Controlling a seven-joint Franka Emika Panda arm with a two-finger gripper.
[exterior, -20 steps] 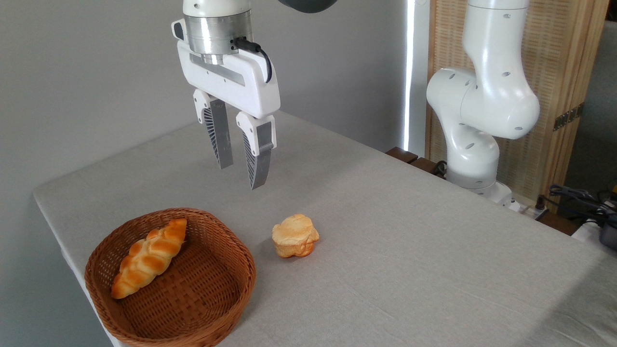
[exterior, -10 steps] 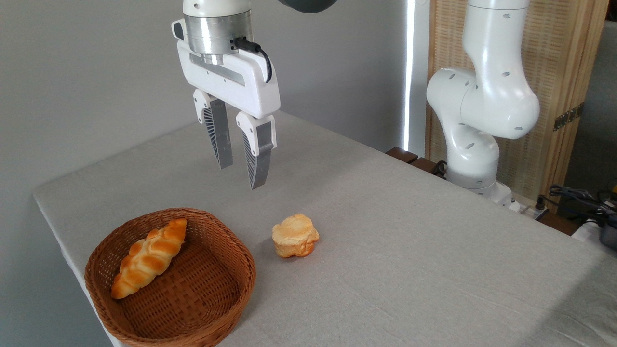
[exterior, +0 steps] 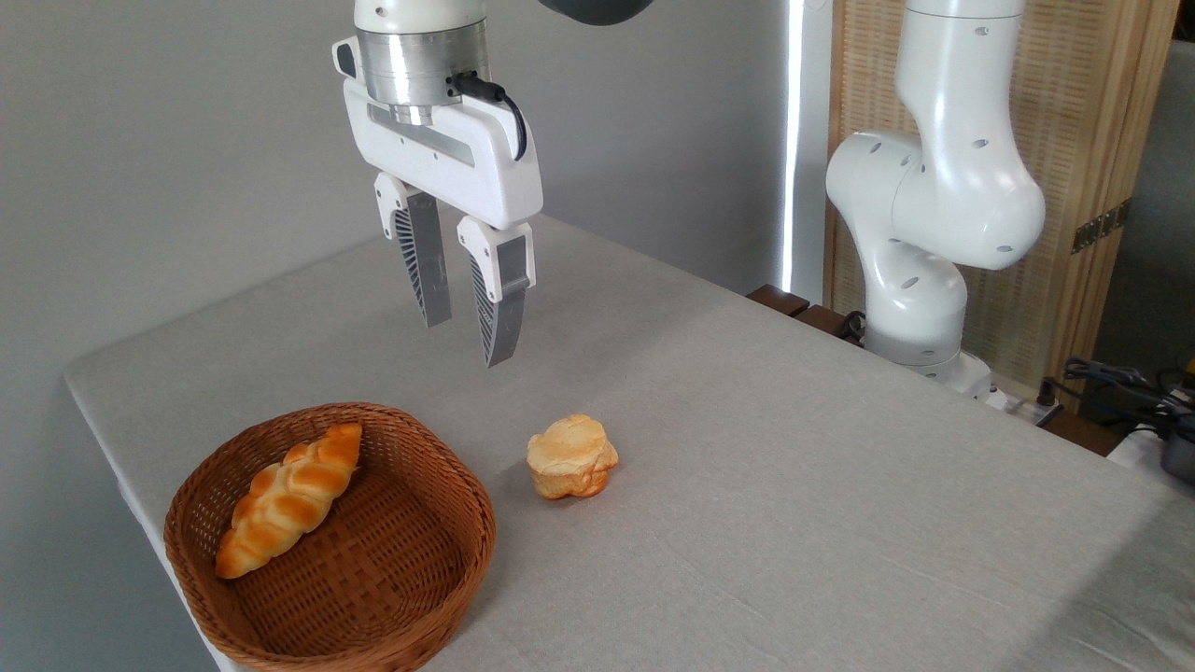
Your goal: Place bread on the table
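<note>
High above the counter (exterior: 747,485), the tool (exterior: 464,343) hung with its two fingers pointing down and a wide gap between them, released and grasping nothing. It was well clear of everything below, roughly over the bare cloth between the basket (exterior: 411,597) and the bun (exterior: 570,456).

The bread (exterior: 289,498) lay inside the wicker basket at the near left corner of the counter, resting against the basket's left inner wall and floor. Its long axis ran diagonally in the picture, from a lower-left tapered end near the basket's front-left rim up to an upper-right tapered end close to the far rim. It looked slightly propped, the far end sitting a little higher than the near one.

By my judgement the task stood at its very start: the loaf was not yet touched, and the reach toward it had not yet begun. The next move would call for carrying the tool left and toward the camera, over the middle of the loaf, turning the wrist so the fingers closed across the braid rather than along it, keeping the gap wide, then descending inside the rim without clipping the wicker.
</note>
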